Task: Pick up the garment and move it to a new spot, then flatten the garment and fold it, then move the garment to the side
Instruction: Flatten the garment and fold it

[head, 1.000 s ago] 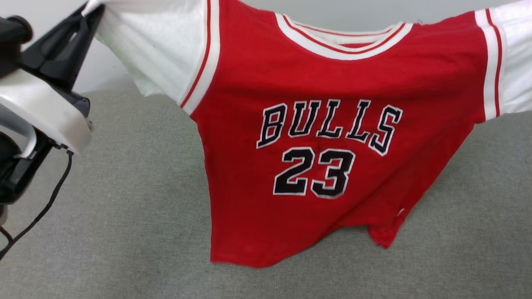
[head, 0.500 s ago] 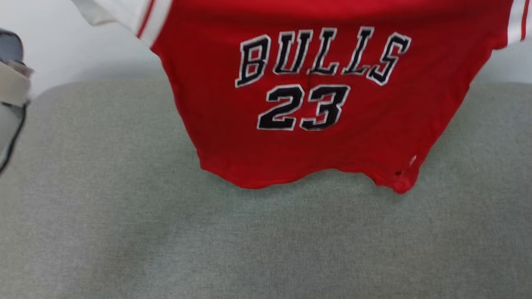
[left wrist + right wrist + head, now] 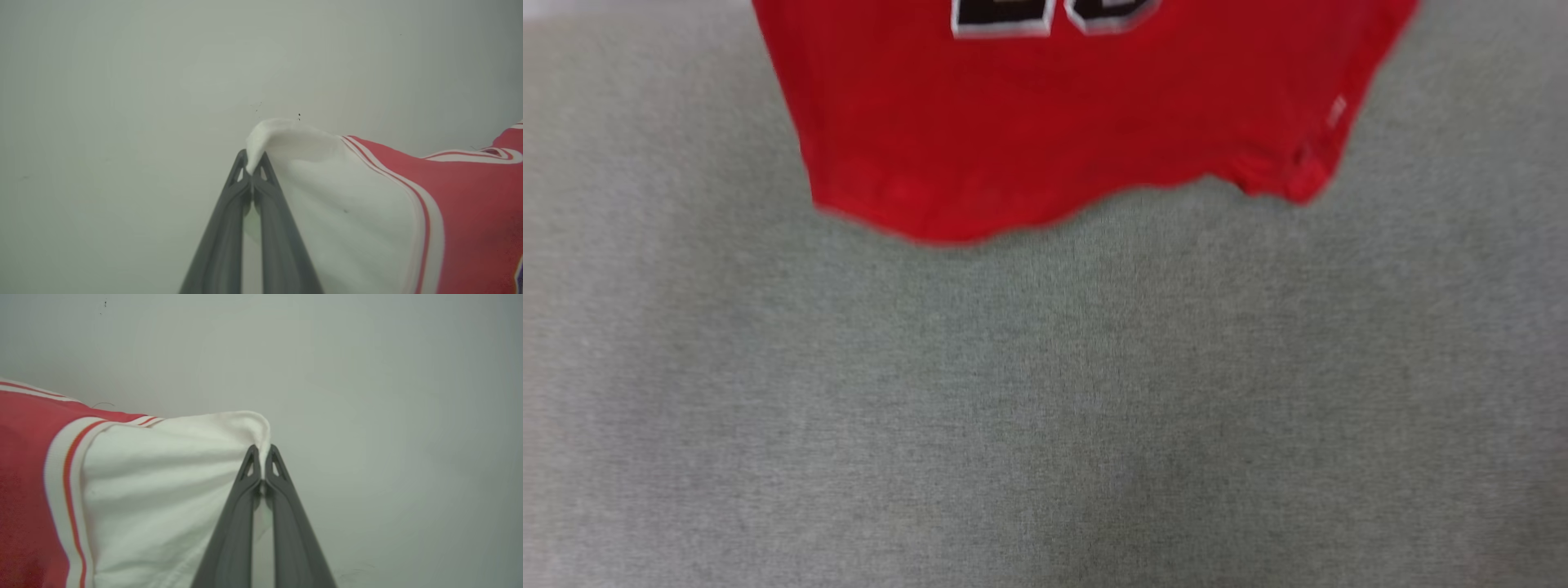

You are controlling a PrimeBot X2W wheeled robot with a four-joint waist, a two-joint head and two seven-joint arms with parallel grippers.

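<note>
Garment [image 3: 1045, 122] hem: head view; sleeve pinches: wrist views.

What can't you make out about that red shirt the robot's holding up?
- Head view: the jersey is cut off by the top edge, and the foot of its black number is unreadable.
- Head view: blur smears the hem, so contact with the grey surface is unclear.
- Wrist views: the left gripper and right gripper hide how much white sleeve they pinch.
</note>
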